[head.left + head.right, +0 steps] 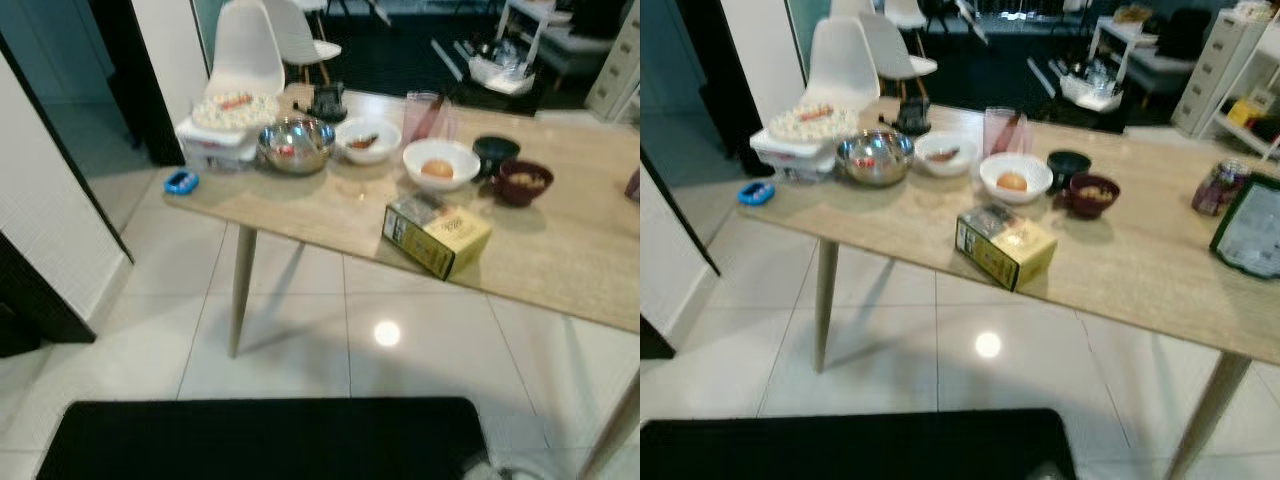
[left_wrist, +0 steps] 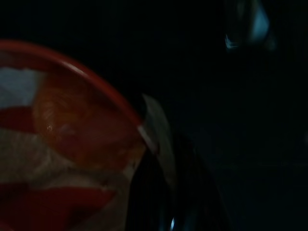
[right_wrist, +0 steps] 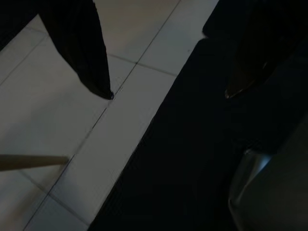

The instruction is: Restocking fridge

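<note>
No text, label or number can be read. The yellow carton (image 1: 1005, 247) lying on the table (image 1: 1140, 270) carries dark print on its faces, too blurred to make out. The dark-framed card (image 1: 1252, 227) near the table's right end shows pale print that is equally illegible, and the jar (image 1: 1218, 187) beside it bears no legible label.

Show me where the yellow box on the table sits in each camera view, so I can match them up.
Left eye view: yellow box by the front edge of the table, right of centre.
Right eye view: same box, near picture centre.
Left wrist view: a dark close-up of a red-rimmed container instead.
Right wrist view: floor tiles and a black mat instead.
Shared landmark: the white bowl holding something orange, just behind the box.
</note>
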